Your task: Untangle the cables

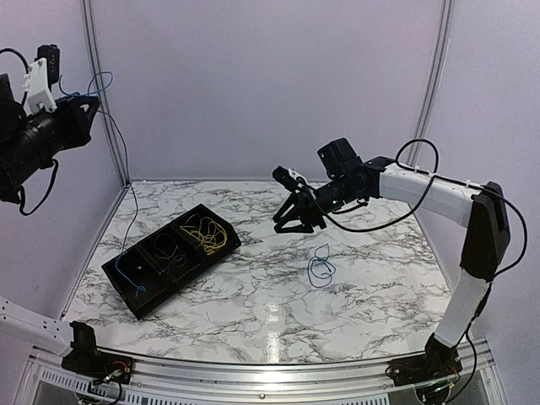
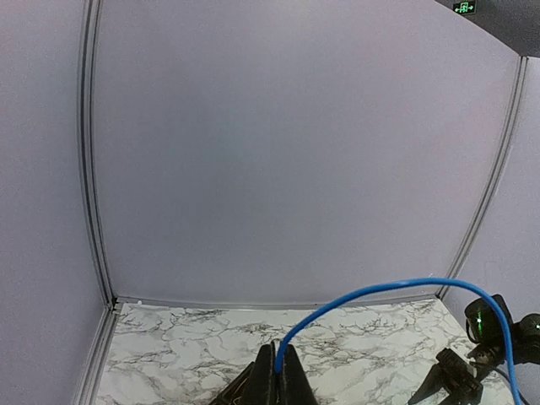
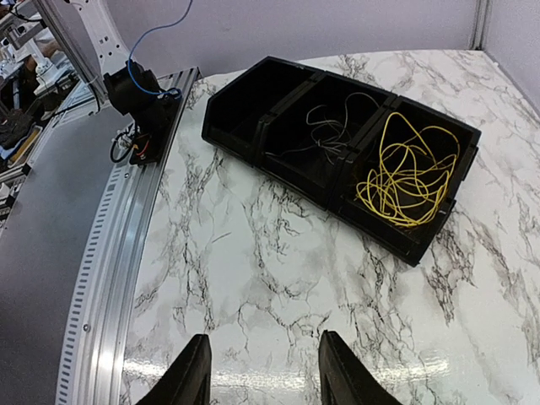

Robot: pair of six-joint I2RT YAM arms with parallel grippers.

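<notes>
My left gripper (image 1: 91, 106) is raised high at the far left, shut on a thin blue cable (image 1: 128, 181) that hangs down into the left compartment of the black tray (image 1: 143, 305). In the left wrist view the blue cable (image 2: 396, 289) arcs right out of the shut gripper (image 2: 278, 371). Another blue cable (image 1: 321, 268) lies looped on the marble. My right gripper (image 1: 295, 223) hovers just up-left of it, open (image 3: 266, 380) with nothing between its fingers (image 3: 197, 375). A yellow cable (image 3: 407, 167) fills the tray's right compartment. A thin light grey cable (image 3: 331, 128) lies in the middle one.
The tray (image 3: 287, 173) lies slanted at the table's left. Grey booth walls close the back and both sides. A metal rail (image 1: 253, 371) runs along the near edge with both arm bases. The right gripper also shows at the lower right of the left wrist view (image 2: 456, 381).
</notes>
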